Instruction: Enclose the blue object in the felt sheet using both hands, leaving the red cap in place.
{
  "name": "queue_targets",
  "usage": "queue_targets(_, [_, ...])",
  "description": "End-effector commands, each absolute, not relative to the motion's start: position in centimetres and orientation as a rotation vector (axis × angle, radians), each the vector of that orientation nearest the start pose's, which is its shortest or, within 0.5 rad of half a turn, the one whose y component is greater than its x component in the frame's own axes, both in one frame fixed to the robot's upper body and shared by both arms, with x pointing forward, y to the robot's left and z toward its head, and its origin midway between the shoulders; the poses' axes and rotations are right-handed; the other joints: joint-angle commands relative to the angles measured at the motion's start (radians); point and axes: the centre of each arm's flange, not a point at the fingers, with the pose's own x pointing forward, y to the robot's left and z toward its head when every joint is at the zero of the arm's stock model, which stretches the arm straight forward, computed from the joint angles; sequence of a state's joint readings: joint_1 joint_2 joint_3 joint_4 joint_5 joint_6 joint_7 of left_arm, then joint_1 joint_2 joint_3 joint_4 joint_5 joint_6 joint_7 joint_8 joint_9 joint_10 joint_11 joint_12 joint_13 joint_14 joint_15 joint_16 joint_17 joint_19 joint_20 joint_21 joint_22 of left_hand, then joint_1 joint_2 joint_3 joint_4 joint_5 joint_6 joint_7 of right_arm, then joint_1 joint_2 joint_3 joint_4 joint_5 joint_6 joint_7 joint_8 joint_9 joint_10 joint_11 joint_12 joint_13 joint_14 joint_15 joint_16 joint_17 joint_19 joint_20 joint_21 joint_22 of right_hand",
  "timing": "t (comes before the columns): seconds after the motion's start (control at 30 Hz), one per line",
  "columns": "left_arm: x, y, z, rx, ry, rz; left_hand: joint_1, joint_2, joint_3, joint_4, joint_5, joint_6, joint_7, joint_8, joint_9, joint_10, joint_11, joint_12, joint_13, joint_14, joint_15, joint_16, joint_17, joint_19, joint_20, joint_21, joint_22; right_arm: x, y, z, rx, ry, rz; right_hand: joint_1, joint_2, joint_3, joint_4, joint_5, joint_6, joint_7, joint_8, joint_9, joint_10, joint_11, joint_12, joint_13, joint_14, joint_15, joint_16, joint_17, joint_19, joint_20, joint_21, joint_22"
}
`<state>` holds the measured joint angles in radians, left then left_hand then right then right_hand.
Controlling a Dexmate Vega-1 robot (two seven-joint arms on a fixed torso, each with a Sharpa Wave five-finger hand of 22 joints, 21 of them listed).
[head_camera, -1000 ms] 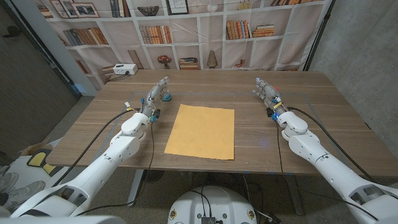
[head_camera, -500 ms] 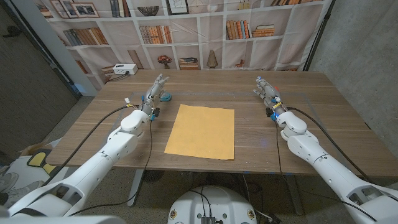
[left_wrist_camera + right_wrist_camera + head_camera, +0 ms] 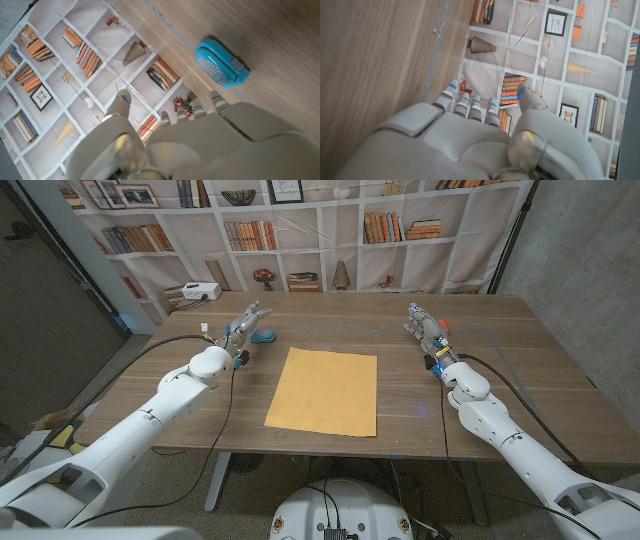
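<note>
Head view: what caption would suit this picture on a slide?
Left hand reaches toward blue object; felt sheet lies flat.

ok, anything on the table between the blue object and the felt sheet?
No. In the head view only bare wood separates the blue object from the felt sheet. The left hand reaches in beside the object.

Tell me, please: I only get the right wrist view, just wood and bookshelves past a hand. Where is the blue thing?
Observer: The blue object lies on the table right by the left hand.
Operator: Is it being held?
Observer: No. In the left wrist view it lies on bare wood beyond the fingertips, untouched.
Operator: And the felt?
Observer: The felt sheet lies flat in the middle of the table, between both arms.
</note>
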<state>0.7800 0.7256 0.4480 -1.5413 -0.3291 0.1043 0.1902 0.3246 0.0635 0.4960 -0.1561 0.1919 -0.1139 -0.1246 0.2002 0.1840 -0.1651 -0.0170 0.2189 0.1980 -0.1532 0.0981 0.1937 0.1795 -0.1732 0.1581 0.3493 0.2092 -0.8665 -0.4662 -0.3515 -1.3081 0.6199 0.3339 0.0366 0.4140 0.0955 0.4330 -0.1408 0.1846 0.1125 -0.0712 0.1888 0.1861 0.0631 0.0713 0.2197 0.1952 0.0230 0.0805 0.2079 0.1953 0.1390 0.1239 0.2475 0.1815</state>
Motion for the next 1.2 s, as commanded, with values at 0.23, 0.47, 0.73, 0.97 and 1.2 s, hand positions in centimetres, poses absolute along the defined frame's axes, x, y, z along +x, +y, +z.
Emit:
queue_targets(0.23, [63.7, 32.8, 5.9, 0.989, -0.285, 0.165, 0.048, 0.001, 0.012, -0.011, 0.003, 0.059, -0.002, 0.019, 0.002, 0.081, -0.018, 0.035, 0.007, 0.092, -0.032, 0.028, 0.005, 0.051, 0.002, 0.037, 0.003, 63.8, -27.4, -4.5, 0.089, -0.649, 0.227, -0.01, 0.003, -0.006, 0.004, 0.0, 0.022, 0.008, 0.009, 0.0, 0.021, 0.008, 0.007, 0.004, 0.023, 0.012, 0.016, 0.002, 0.016, 0.004, 0.0, 0.003])
queue_targets(0.47, [63.9, 31.6, 7.5, 1.206, -0.205, 0.21, 0.065, -0.005, 0.015, -0.016, -0.001, 0.094, -0.008, 0.028, 0.002, 0.105, -0.028, 0.041, 0.007, 0.111, -0.047, 0.028, 0.004, 0.071, 0.001, 0.043, 0.002, 63.6, -27.5, -5.0, 0.098, -0.656, 0.227, -0.013, 0.005, -0.007, 0.005, 0.0, 0.029, 0.01, 0.01, 0.0, 0.028, 0.011, 0.007, 0.004, 0.03, 0.014, 0.018, 0.003, 0.019, 0.005, 0.0, 0.004])
queue_targets(0.73, [64.6, 29.8, 8.6, 1.432, -0.114, 0.255, 0.137, -0.05, 0.017, -0.029, -0.011, 0.12, -0.032, 0.031, 0.003, 0.122, -0.041, 0.037, 0.007, 0.196, -0.083, 0.039, 0.002, 0.15, -0.003, 0.066, -0.005, 63.5, -27.7, -5.5, 0.109, -0.66, 0.223, -0.016, 0.006, -0.009, 0.006, 0.0, 0.033, 0.011, 0.011, 0.0, 0.032, 0.015, 0.007, 0.004, 0.034, 0.015, 0.019, 0.004, 0.023, 0.006, 0.0, 0.004])
queue_targets(0.97, [65.5, 28.1, 9.2, 1.589, -0.006, 0.289, 0.195, -0.112, -0.005, -0.014, -0.007, 0.066, -0.066, 0.005, 0.005, 0.088, -0.06, 0.012, 0.009, 0.233, -0.108, 0.02, 0.002, 0.223, 0.038, 0.084, -0.008, 63.4, -27.9, -6.0, 0.118, -0.656, 0.219, -0.019, 0.008, -0.01, 0.007, 0.0, 0.039, 0.015, 0.012, 0.0, 0.04, 0.02, 0.008, 0.004, 0.037, 0.017, 0.02, 0.005, 0.024, 0.007, -0.001, 0.004])
queue_targets(1.2, [66.7, 27.3, 9.4, 1.667, 0.055, 0.274, 0.221, -0.133, -0.022, -0.012, 0.002, 0.077, -0.091, 0.016, 0.008, 0.079, -0.061, 0.008, 0.011, 0.231, -0.106, 0.007, 0.004, 0.314, 0.055, 0.112, -0.006, 63.3, -28.1, -6.3, 0.124, -0.657, 0.209, -0.02, 0.01, -0.012, 0.006, 0.0, 0.047, 0.019, 0.013, 0.0, 0.051, 0.025, 0.01, 0.005, 0.038, 0.017, 0.019, 0.006, 0.025, 0.007, -0.002, 0.004])
